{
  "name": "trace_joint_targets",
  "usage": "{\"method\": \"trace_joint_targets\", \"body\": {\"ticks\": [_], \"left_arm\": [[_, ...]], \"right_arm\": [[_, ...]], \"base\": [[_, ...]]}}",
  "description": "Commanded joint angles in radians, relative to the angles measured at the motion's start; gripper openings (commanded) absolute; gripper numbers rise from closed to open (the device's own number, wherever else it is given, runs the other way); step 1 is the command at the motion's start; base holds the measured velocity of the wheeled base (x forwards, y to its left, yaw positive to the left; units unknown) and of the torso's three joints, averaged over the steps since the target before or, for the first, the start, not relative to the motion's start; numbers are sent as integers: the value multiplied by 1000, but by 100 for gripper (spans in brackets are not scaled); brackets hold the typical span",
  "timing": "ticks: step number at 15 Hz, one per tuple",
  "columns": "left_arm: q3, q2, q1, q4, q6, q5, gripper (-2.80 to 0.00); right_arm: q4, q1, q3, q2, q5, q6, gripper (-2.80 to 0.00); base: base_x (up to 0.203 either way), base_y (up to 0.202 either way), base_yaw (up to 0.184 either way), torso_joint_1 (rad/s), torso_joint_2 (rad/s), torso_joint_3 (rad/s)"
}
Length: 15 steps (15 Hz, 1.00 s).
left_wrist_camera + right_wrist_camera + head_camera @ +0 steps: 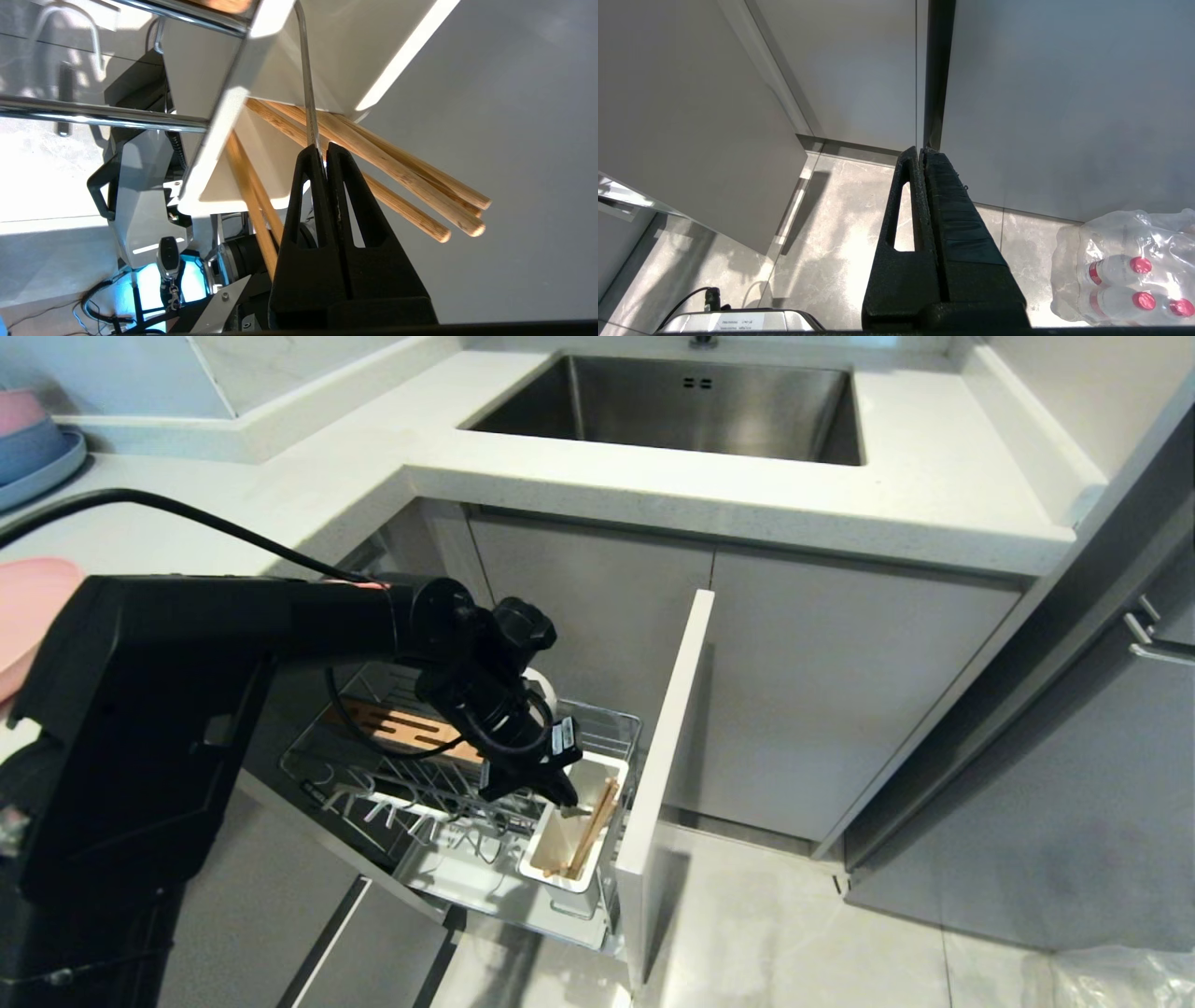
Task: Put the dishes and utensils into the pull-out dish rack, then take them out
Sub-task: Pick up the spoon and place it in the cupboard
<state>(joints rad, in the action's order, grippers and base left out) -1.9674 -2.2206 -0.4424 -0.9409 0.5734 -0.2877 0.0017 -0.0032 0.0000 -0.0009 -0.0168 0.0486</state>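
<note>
Chopsticks [397,179], at least three by their ends in the left wrist view, lean in the white caddy [571,835] at the pull-out dish rack's [611,728] front corner. Left gripper [324,151] is clenched on one spoon's [306,84] thin handle over the caddy rim. Right gripper [922,154], pressed closed, hangs over open floor [831,224].

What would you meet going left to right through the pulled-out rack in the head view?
Wooden strip → left gripper, shut on the spoon → chopsticks in the white caddy → grey cabinet front.
</note>
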Motion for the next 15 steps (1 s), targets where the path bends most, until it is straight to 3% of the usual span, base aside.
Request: {"method": "trace_joint_targets", "body": {"ticks": [1,15], "left_arm": [[1,-1,1,-7,3,-2,-280],[1,3,8,-13,5,15,-280]], "right_arm": [[0,0,2,1,0,1,-280],[0,0,2,1,0,1,-280]], "base": [[0,0,0,0,0,0],[0,0,0,0,0,0]]}}
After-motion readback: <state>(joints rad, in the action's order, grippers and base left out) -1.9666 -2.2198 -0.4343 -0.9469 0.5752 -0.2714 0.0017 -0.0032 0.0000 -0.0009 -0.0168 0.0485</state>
